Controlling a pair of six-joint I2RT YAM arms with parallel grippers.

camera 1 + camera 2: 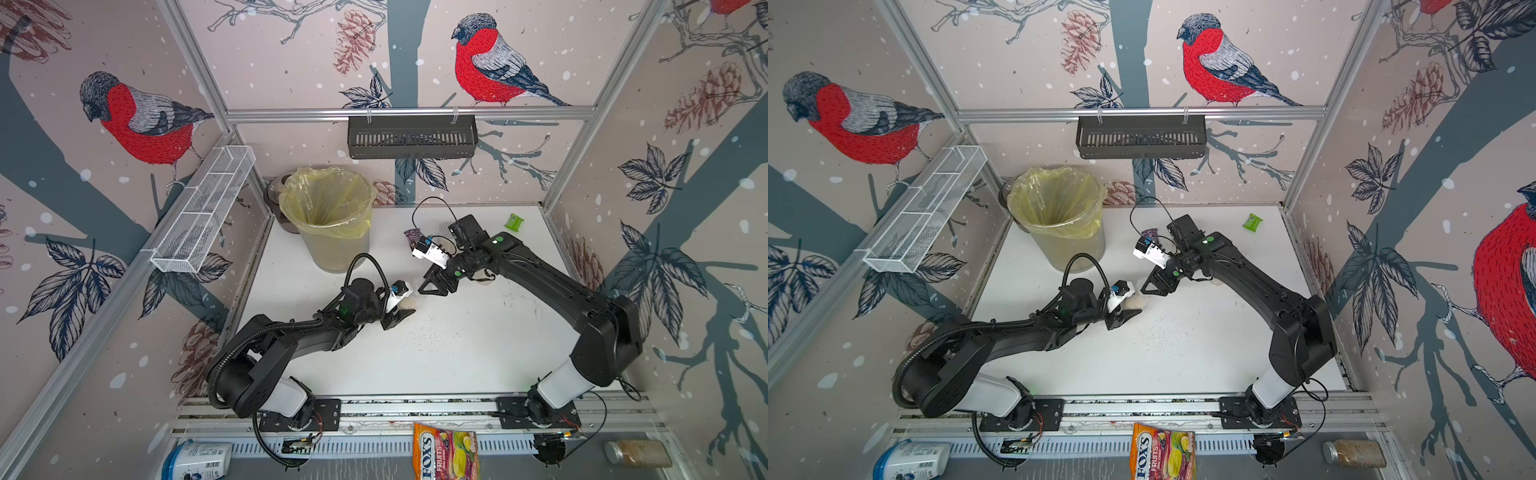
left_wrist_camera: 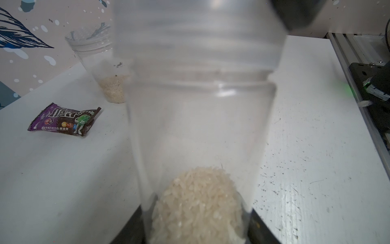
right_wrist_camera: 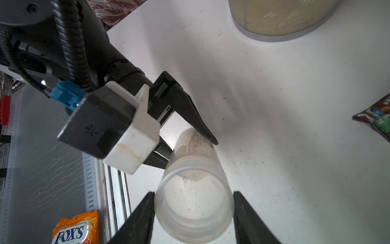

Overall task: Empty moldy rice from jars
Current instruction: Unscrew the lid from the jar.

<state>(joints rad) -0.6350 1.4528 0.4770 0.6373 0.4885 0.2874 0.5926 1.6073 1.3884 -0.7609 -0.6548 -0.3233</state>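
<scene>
Left gripper (image 3: 190,152): jaws pinched on the base end of a slim clear jar (image 3: 196,169), which is tipped well over with its lid end toward the other arm. Right gripper (image 3: 193,193): jaws straddle the lid end, one against the wall, the other touching or a sliver off; cannot tell whether it is clamped. Moldy rice (image 2: 198,202) is heaped at the gripped end. The lid looks still on. The jar sits about mid-desk (image 1: 457,353), in both top views. A second jar (image 2: 105,69) stands upright toward the rear edge with rice in its bottom, beyond a purple candy packet (image 2: 63,120). The lined bin (image 1: 328,216) is at the rear left corner. Judged step: lid removal, with one arm bracing and one turning. Next calls for a firm bite on the lid and a twist about the jar axis, with the base held fast. Risk: grains spilling on the desk if the mouth dips once it is open.
</scene>
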